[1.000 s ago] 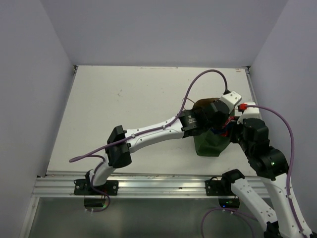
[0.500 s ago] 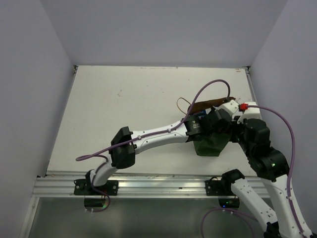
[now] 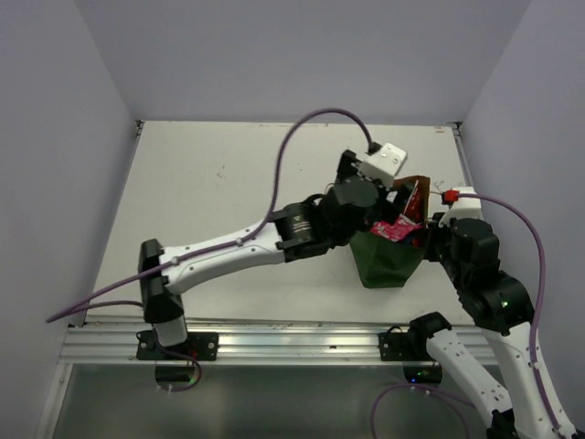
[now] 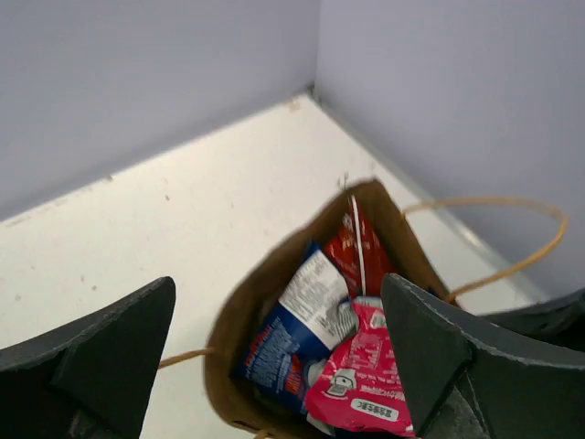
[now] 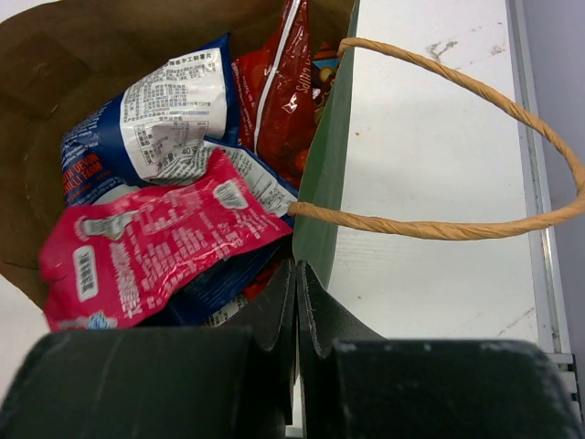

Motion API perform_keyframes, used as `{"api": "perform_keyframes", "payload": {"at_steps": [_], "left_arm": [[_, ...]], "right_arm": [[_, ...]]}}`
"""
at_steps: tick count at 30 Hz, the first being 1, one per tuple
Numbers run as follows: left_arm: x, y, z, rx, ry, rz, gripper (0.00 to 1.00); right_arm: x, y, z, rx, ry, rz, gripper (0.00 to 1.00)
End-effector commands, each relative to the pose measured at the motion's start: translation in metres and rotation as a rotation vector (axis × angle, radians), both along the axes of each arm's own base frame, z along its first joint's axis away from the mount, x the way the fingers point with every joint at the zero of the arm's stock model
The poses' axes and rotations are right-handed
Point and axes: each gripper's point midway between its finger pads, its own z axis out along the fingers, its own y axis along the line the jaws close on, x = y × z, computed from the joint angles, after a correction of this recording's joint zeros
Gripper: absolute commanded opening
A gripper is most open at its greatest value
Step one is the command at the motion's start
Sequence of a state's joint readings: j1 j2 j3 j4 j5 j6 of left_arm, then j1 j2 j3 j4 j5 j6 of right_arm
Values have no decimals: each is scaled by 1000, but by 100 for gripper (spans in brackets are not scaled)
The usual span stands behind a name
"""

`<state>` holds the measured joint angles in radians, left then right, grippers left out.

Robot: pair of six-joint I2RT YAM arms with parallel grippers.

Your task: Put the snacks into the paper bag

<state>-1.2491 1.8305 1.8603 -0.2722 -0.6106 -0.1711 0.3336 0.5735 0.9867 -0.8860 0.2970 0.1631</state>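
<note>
The green paper bag [image 3: 388, 265] stands open on the table [image 3: 228, 201] with the snacks inside it: a pink packet [image 5: 155, 242] lies on top, a blue bag [image 5: 137, 128] sits partly under it, and a red bag [image 5: 283, 82] stands against the bag's wall. The right claw [image 5: 297, 293] is pinched together on that wall's rim, beside a rope handle [image 5: 457, 224]. The left claw [image 4: 276, 282] hangs above the bag's mouth, fingers wide apart.
</note>
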Motion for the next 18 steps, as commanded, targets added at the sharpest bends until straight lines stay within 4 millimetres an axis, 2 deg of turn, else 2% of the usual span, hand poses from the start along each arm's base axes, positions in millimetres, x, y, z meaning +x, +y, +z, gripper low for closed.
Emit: {"api": "perform_keyframes", "payload": {"at_steps": [1, 4, 5, 7, 8, 13, 18], "left_arm": [[1, 63, 108, -312, -125, 162, 100], [4, 96, 97, -260, -118, 271, 100], [5, 105, 84, -216, -103, 291, 100], [8, 113, 70, -209, -57, 311, 100], [9, 117, 56, -166, -26, 308, 100], [16, 121, 17, -168, 111, 274, 100], [19, 122, 0, -203, 200, 266, 100]], "right_arm": [[1, 0, 13, 6, -40, 0, 0], [2, 0, 12, 6, -37, -2, 0], [1, 0, 12, 7, -39, 0, 0], [1, 0, 13, 8, -40, 1, 0], [1, 0, 12, 6, -39, 0, 0], [1, 0, 12, 8, -38, 1, 0], [2, 0, 13, 6, -39, -2, 0]]}}
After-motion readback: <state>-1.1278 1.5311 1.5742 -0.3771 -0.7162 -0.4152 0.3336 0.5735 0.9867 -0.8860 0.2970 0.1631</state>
